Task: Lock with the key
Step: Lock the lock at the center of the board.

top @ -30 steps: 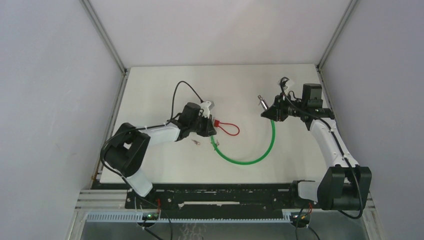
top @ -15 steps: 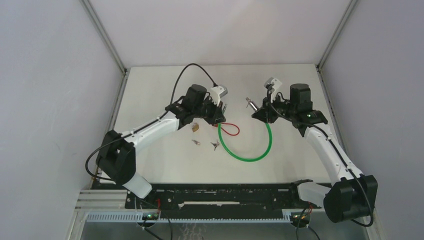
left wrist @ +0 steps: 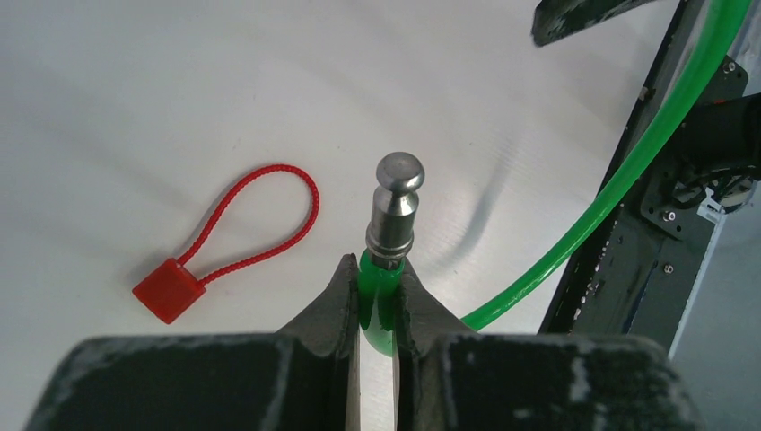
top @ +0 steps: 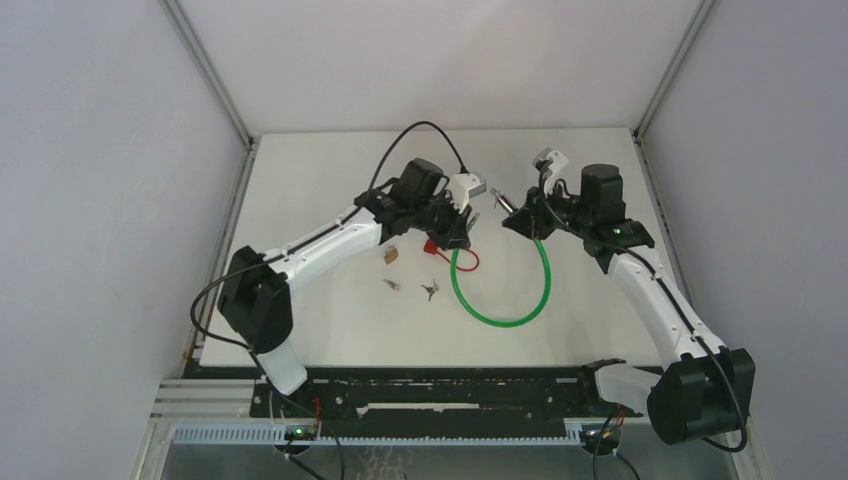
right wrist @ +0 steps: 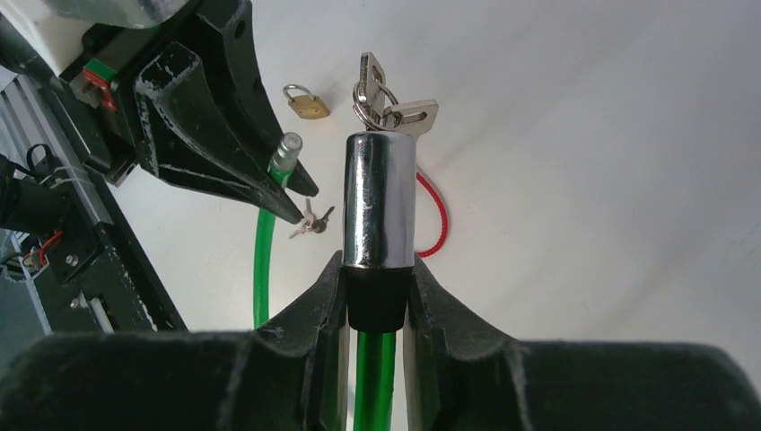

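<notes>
Quick count: one green cable (top: 500, 318), one red loop tag (top: 466, 262) by its left end, one brass padlock (top: 394, 256) and two loose key bunches (top: 392, 284) (top: 430, 291) further left, one key ring (right wrist: 386, 103) at its barrel.

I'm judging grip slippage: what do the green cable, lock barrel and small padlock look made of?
The green cable looks like glossy plastic sheathing. The lock barrel looks like polished chromed metal, given its mirror-like reflections. The small padlock seems brass, from its yellow sheen.
</notes>
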`<state>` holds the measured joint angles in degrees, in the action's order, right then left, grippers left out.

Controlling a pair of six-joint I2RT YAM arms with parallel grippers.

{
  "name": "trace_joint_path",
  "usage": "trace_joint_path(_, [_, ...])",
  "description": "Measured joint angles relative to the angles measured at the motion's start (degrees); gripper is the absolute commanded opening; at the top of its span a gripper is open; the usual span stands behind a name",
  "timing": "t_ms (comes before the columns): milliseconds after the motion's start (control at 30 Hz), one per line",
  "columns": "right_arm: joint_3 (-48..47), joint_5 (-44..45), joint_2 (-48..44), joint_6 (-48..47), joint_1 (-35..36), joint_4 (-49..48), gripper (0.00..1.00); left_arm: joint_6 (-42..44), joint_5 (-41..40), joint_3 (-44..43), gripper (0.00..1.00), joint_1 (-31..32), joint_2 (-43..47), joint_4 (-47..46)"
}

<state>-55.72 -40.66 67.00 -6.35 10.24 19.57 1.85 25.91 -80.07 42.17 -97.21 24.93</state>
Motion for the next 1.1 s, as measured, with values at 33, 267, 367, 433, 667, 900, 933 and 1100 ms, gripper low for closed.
trace_joint_path(33, [0.09,0.13,0.0,0.28,0.0,-0.35,0.0,0.28,0.0,-1.01,0.0,0.24,-0.63,0.59])
trace_joint_path(267, [1.31,0.83,0.0,0.74,0.13,-1.05,0.0,1.9,0.44,-8.61,0.0,1.22,-4.02,4.85])
trace_joint_path(367, [1.31,1.11,0.0,0.72,0.48,-1.09,0.0,3.13,0.42,-12.15,0.0,1.64,-5.88,6.71])
trace_joint_path(433, [1.31,1.22,-0.02,0.7,0.72,-1.09,0.0,3.85,0.31,-13.66,0.0,2.05,-6.91,8.02])
trace_joint_path(667, [1.31,1.9,-0.02,0.68,1.51,-1.09,0.0,5.95,0.2,-15.76,0.0,3.54,-8.87,10.95])
trace_joint_path(900, [1.92,3.28,-0.74,0.37,2.25,-1.07,0.0,6.23,-0.31,-17.2,0.0,3.89,-9.75,12.35])
trace_joint_path(933, [2.01,3.41,-1.01,0.28,2.29,-1.05,0.0,6.23,-0.35,-17.25,0.0,3.89,-9.79,12.46])
trace_joint_path(1100, [2.12,3.87,-1.86,0.26,2.75,-1.07,0.0,6.23,-0.81,-17.94,0.0,3.91,-10.49,12.94])
